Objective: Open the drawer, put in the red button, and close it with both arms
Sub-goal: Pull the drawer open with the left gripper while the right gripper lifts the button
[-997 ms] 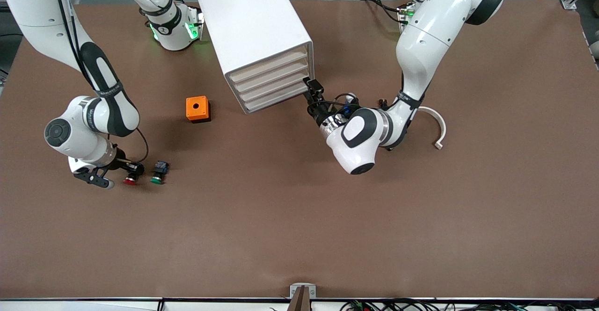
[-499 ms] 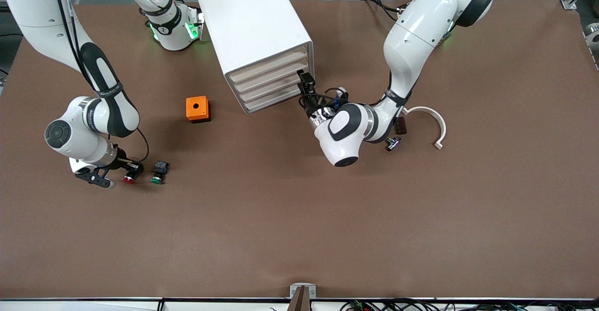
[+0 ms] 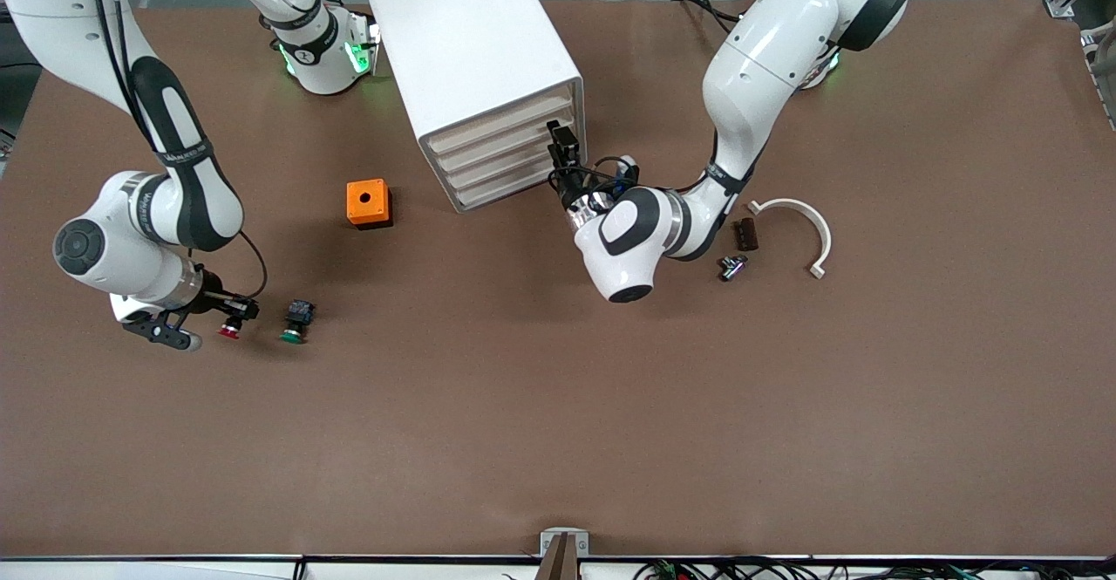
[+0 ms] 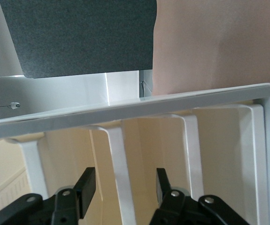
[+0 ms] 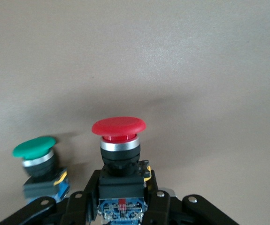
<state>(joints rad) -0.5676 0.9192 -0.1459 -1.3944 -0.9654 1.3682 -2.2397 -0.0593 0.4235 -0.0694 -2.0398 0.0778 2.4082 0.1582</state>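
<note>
Right gripper [image 3: 228,308]: clamped on the black body of the red button [image 3: 229,330], cap pointing away from the wrist; in the right wrist view the fingers [image 5: 85,199] press both sides of the body and the red cap [image 5: 119,126] stands clear of them; held just above the table [image 3: 558,406] at the right arm's end
Green button [image 3: 293,332]: lies on the table just beside the red button, apart from it; its green cap [image 5: 34,146] shows in the right wrist view too
Orange box [image 3: 368,203]: on the table between the buttons and the cabinet, farther from the front camera than the buttons; a hole in its top
Left gripper [image 3: 562,142]: at the cabinet's front, at the edge toward the left arm's end, level with the upper drawers; fingers [image 4: 86,185] parted, one on each side of a white rib of the drawer [image 3: 497,133] front, not closed on it
Cabinet [image 3: 471,57]: white, four drawers, all pushed in
Near the left arm: a white curved piece [image 3: 806,222], a small dark block [image 3: 745,233] and a small metal part [image 3: 731,266] lie on the table
</note>
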